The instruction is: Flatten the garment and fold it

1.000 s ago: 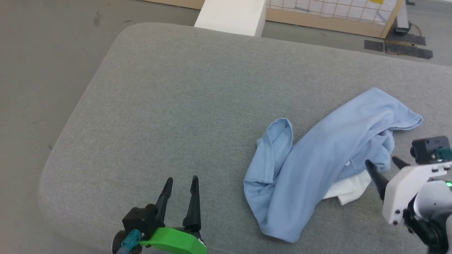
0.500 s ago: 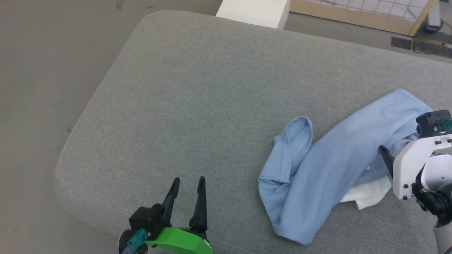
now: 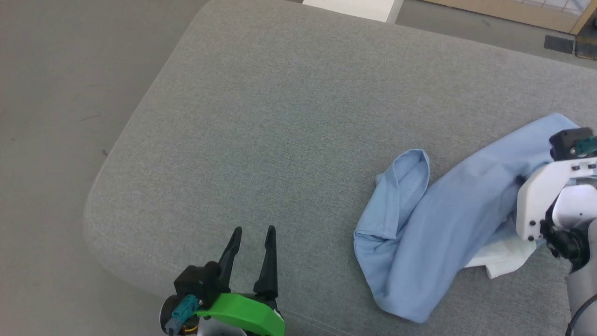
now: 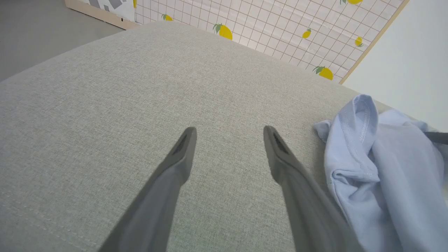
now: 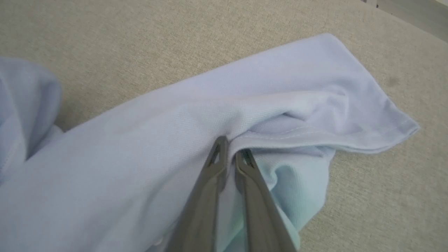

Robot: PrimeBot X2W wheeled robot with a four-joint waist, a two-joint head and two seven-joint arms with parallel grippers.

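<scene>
Nearest, lower left: left end effector (image 3: 254,229), fingers spread wide, nothing between them, sat over the near edge of the grey cushion (image 3: 280,116). Just to the right of that, light blue T-shirt (image 3: 433,224), all bunched up and twisted on the cushion's right side, nowhere near flat. One hemmed sleeve sticking up on the left of the heap, white inner patch (image 3: 503,254) poking out underneath at the near right. Further along the heap, right end effector (image 5: 232,147), fingers squeezed nearly together and pinching a fold of the T-shirt right beside a stitched hem. Beyond that, lots of bare cushion, then grey floor (image 3: 56,93). Way at the back in the left wrist view, a grid-pattern panel with lemons (image 4: 280,31).
</scene>
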